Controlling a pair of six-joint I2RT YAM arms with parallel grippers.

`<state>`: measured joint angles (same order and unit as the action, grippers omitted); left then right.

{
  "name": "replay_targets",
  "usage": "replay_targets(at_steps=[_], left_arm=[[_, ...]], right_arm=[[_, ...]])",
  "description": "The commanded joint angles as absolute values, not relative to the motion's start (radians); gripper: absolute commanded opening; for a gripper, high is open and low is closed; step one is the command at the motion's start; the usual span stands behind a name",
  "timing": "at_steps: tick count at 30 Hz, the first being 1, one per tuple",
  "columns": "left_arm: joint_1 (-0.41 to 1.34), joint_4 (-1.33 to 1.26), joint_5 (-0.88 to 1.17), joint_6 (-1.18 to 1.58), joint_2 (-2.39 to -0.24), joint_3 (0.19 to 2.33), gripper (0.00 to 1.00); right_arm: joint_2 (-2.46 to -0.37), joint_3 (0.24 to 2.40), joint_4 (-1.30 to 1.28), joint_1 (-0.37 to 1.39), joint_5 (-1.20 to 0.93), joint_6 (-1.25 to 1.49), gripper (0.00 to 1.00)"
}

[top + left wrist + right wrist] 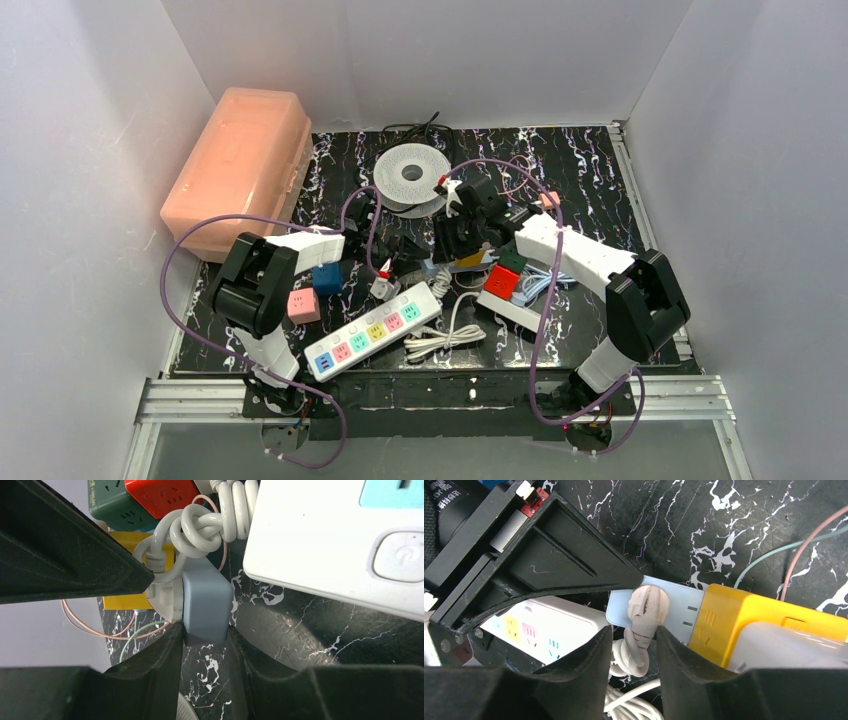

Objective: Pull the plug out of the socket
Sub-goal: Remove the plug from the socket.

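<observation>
Clamping the pale blue cube socket [207, 597], the left pincer [204, 632] steadies it while the right pincer [634, 645] stands apart astride the beige round plug [647, 602], not yet pulled out.

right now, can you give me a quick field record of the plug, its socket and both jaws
plug: white round plug, seated in the pale blue cube socket
left jaws: shut on the pale blue cube socket, one on each side
right jaws: on either side of the plug's cord neck; firm grip unclear
neighbour: yellow cube socket beside the blue one
nearby: white power strip with coloured outlets
task state: plug not yet out
</observation>
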<state>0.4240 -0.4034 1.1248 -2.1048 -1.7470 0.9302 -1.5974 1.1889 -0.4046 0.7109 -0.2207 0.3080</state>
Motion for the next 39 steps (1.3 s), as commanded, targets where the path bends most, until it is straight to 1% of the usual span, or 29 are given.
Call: replay_targets(at_steps=[1, 3, 5, 8, 10, 16, 21, 23, 27, 32, 36, 39], left_arm=[[0.426, -0.319, 1.213, -2.706, -1.748, 0.97, 0.0], [0.425, -0.318, 1.212, -2.707, -1.749, 0.974, 0.0], [0.425, -0.319, 1.212, -2.706, -1.752, 0.975, 0.0], [0.425, -0.323, 1.208, -2.706, -1.751, 0.97, 0.0], [0.424, -0.322, 1.204, -2.706, -1.747, 0.968, 0.0], [0.425, -0.312, 1.194, -2.706, -1.739, 0.973, 0.0], [0.424, -0.313, 1.192, -2.706, -1.736, 0.969, 0.0], [0.425, -0.314, 1.192, -2.706, -1.734, 0.967, 0.0], [0.425, -0.312, 1.197, -2.705, -1.733, 0.958, 0.0], [0.425, -0.327, 1.21, -2.708, -1.736, 0.941, 0.0], [0.425, -0.347, 1.216, -2.71, -1.734, 0.92, 0.0], [0.426, -0.356, 1.219, -2.711, -1.734, 0.913, 0.0]], right_arm=[[-1.638, 1.185, -0.424, 0.761, -0.173, 0.296, 0.51], [-1.618, 1.152, -0.412, 0.774, -0.13, 0.302, 0.58], [-1.594, 1.13, -0.405, 0.783, -0.088, 0.318, 0.61], [-1.563, 1.115, -0.398, 0.806, -0.015, 0.333, 0.62], [-1.546, 1.111, -0.399, 0.831, 0.091, 0.346, 0.61], [-1.574, 1.132, -0.413, 0.908, 0.348, 0.337, 0.49], [-1.623, 1.177, -0.427, 0.949, 0.443, 0.293, 0.34], [-1.636, 1.191, -0.436, 0.964, 0.479, 0.276, 0.27], [-1.63, 1.194, -0.432, 0.989, 0.534, 0.25, 0.01], [-1.601, 1.216, -0.43, 0.984, 0.546, 0.282, 0.01], [-1.567, 1.229, -0.422, 0.936, 0.462, 0.354, 0.01], [-1.552, 1.237, -0.429, 0.899, 0.441, 0.383, 0.01]])
